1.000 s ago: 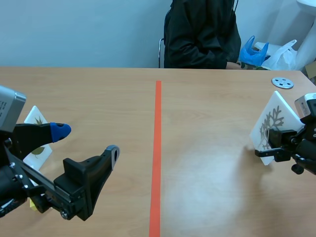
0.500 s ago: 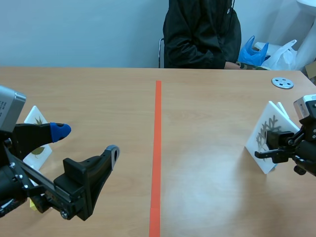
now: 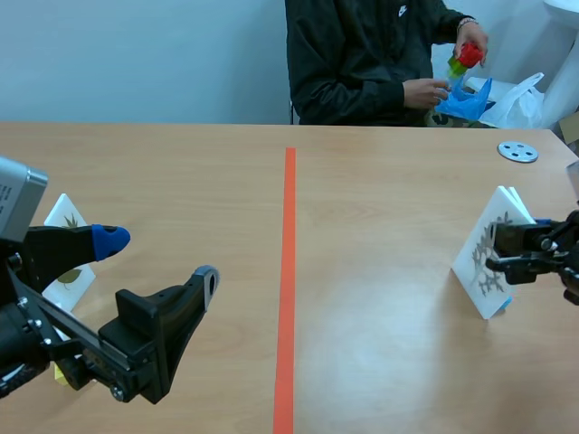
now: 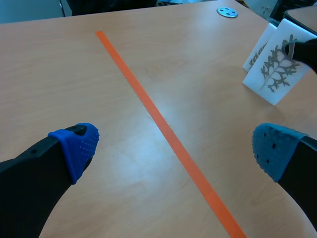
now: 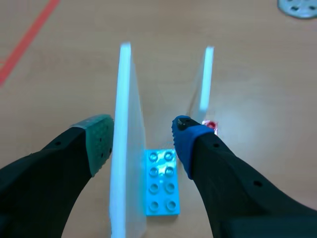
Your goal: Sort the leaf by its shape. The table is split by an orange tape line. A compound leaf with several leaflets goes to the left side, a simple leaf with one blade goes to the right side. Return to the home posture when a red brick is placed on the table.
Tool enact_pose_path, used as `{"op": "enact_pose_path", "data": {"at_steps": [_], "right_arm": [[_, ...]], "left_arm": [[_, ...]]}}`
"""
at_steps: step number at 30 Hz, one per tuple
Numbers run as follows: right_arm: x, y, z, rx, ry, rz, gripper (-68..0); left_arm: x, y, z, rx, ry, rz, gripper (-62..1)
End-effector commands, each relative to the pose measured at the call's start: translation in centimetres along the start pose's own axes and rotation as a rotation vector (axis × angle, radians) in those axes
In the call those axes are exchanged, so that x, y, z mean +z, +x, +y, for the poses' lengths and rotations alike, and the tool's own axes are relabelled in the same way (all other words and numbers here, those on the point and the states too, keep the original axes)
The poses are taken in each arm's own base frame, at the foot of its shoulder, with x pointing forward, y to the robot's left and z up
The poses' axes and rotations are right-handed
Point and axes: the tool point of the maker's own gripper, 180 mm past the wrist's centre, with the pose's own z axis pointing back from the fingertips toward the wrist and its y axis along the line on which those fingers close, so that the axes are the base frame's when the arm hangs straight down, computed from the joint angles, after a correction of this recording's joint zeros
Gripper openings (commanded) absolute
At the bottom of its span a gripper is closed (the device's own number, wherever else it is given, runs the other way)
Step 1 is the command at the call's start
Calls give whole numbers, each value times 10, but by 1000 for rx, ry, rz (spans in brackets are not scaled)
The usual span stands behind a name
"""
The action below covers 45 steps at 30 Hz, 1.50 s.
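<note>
**Near left.** Left fingers (image 4: 74, 146): spread wide, blue pads well apart, nothing held, hanging over the bare surface (image 3: 380, 362) left of the orange tape line (image 3: 288, 271).

**Left edge.** White card (image 3: 65, 215) with a leaf print, partly hidden behind the left arm, so the leaf's shape is not clear. A small yellow piece (image 3: 61, 372) shows under the arm; I cannot tell what it is.

**Right side, mid-depth.** Right fingers (image 5: 99, 141): one on either side of the compound leaf card (image 3: 484, 262). The grey-green pad lies close against one face and the blue pad stands off the other with a gap, so the grip is slack, not clamped. The card stands nearly upright on the right of the tape line, with a light-blue brick (image 5: 162, 181) at its foot.

**Just behind it.** Second white card (image 5: 205, 79), also upright, with a small red piece (image 5: 212, 125) at its base.

**Far right.** Round metal disc (image 3: 517, 152) flat on the surface.

**Far edge.** A person in a dark jacket (image 3: 362, 63) sits there. One hand (image 3: 474, 38) holds a red brick (image 3: 469, 56) up above a blue bag (image 3: 463, 98), off the surface. A white plastic bag (image 3: 520, 101) lies beside the blue one.
</note>
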Motion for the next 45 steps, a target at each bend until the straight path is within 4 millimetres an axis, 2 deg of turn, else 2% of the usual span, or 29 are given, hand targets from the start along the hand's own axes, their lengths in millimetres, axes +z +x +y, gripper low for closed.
{"op": "enact_pose_path", "data": {"at_steps": [1, 6, 10, 14, 16, 20, 25, 27, 33, 45], "right_arm": [[2, 31, -11, 24, -17, -71, -384], [12, 63, -3, -6, 55, -129, -288], [27, 94, 7, -8, 96, -186, -200], [46, 119, 19, 32, 141, -237, -162], [55, 125, 27, 54, 169, -241, -134], [73, 127, 51, 77, 242, -234, -92], [89, 121, 73, 97, 291, -208, 4], [94, 117, 79, 95, 306, -186, 4], [99, 99, 82, 83, 311, -125, 4], [102, 106, 87, 76, 339, -171, 4]], "left_arm": [[-1, 15, -3, -2, -7, -49, 14], [-1, 15, -3, -2, -7, -48, 14], [-1, 14, -3, -2, -7, -48, 14], [-1, 14, -3, -2, -7, -48, 14], [-1, 14, -3, -2, -7, -48, 14], [-1, 14, -3, -2, -7, -48, 14], [-1, 14, -3, -3, -7, -48, 14], [-1, 14, -3, -3, -7, -48, 14], [-1, 14, -3, -3, -8, -47, 14], [-1, 14, -3, -2, -8, -47, 14]]}}
